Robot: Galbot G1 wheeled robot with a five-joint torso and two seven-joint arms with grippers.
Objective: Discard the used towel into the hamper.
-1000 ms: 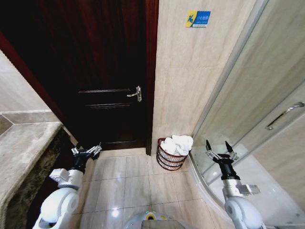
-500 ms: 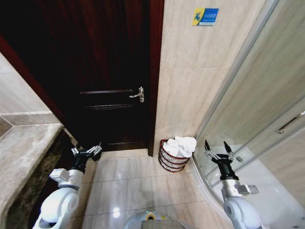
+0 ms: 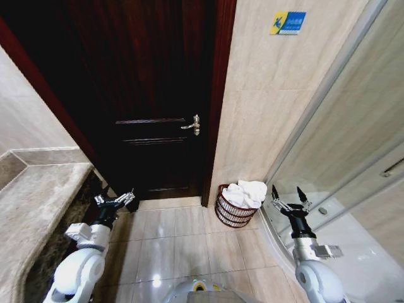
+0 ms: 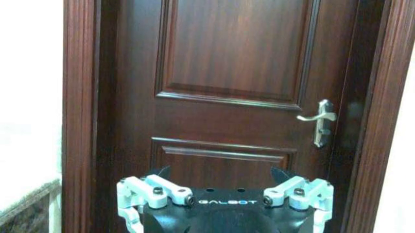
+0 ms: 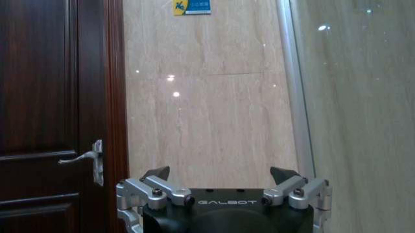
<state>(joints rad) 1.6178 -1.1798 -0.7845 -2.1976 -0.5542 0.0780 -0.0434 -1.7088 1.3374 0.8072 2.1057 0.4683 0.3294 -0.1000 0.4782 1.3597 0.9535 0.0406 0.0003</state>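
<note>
The hamper point(image 3: 230, 210), a small round dark reddish-brown openwork basket, stands on the floor against the beige tiled wall, just right of the door frame. White towel cloth point(image 3: 247, 191) is heaped in it and rises over the rim. My left gripper point(image 3: 115, 200) is held low at the left, open and empty, well left of the hamper. My right gripper point(image 3: 287, 197) is open and empty, a little right of the hamper. The left wrist view has the left gripper point(image 4: 220, 172) facing the door. In the right wrist view the right gripper point(image 5: 220, 172) faces the tiled wall.
A dark wooden door point(image 3: 151, 95) with a metal lever handle point(image 3: 192, 125) is shut ahead. A stone counter point(image 3: 38, 202) runs along the left. A glass shower enclosure point(image 3: 341, 151) with a raised curb closes the right side. Light floor tiles point(image 3: 183, 240) lie between.
The whole head view has shifted: door, hamper and wall sign now sit farther right, so the camera has turned. Both arms hold the same pose, grippers still open.
</note>
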